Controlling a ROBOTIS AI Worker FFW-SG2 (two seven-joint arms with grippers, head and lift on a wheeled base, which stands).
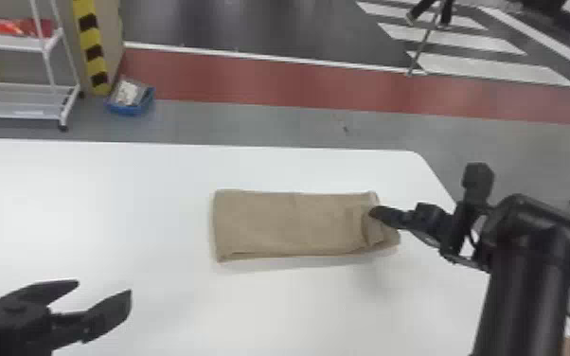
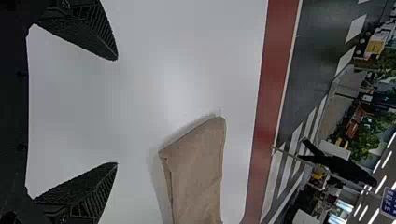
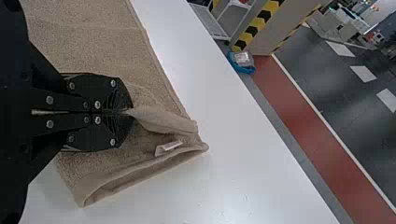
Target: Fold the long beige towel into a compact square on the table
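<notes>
Closed on a pinch of cloth, the right gripper (image 3: 128, 112) has its two fingers together at the right end of the beige towel (image 1: 289, 225). The bite looks narrow, just at the fingertips, and the held cloth rises in a small ridge near a white label (image 3: 168, 147). Beyond that ridge, the towel's end edge lies slightly open, its layers parted.

The towel lies flat on the table (image 1: 109, 199), already a narrow strip, with its long axis running left to right across the head view. From the right gripper, nearly all of its length stretches away to the robot's left. That is the relation to work with: to shorten the strip into a square, the held end should probably go up and leftward over the rest, along the long axis rather than across it.

The right arm is clearly the one placed for this. The left gripper (image 1: 103, 288) waits with its fingers wide apart and nothing between them, well apart from the towel, off to the left of its left end and closer to the robot.

With so small a pinch, the likely trouble is that the upper layer lifts alone and the lower ones stay behind, leaving a crooked fold. I cannot tell how many layers are caught. The end layers may want gathering together before the fold is carried across.
</notes>
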